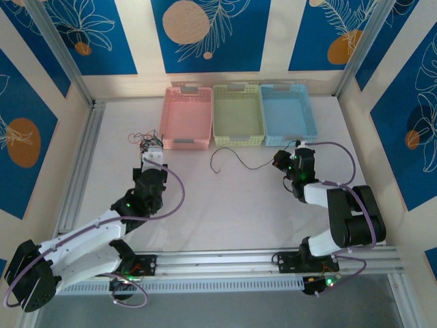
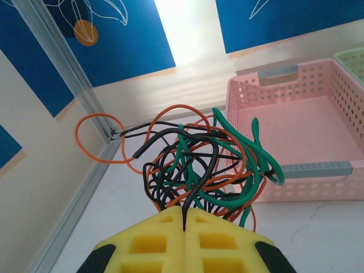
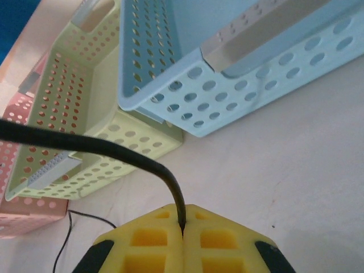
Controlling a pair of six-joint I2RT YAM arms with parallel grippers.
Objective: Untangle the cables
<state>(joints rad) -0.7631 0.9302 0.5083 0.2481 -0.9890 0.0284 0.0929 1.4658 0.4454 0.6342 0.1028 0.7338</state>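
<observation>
Locate the left claw point(image 2: 185, 219), clamped shut with yellow foam pads pressed together on one thin black wire point(image 2: 189, 199) rising out of the seam. Directly ahead of that claw, note the tangle of thin black, orange and green wires point(image 2: 193, 176), bunched up and held off the white matte counter point(image 1: 225, 212). Note one orange loop point(image 2: 94, 139) spreading ahead-left of the claw toward the aluminium corner post point(image 2: 62, 62). Ahead-right of the claw, find the pink perforated plastic basket point(image 2: 307, 185), with grey handle strips on near and far rims and the tangle just beside its near-left corner.

Locate the right claw point(image 3: 183, 227), likewise closed, gripping a single black cable point(image 3: 114, 151) curving up from the seam and away to the left. Ahead-left of this claw, find the pale green perforated plastic basket point(image 3: 102, 176); ahead-right, the light blue perforated plastic basket point(image 3: 239, 96), touching the green one side by side. From overhead, trace the same black cable leftward from the right claw, lying slack in loose curves on bare counter between the two claws.

For the surroundings, note cream wall panels alternating with blue printed panels point(image 1: 198, 34) bearing white leaf outlines and orange discs, plus aluminium frame rails point(image 1: 82, 171) along the counter edges.
</observation>
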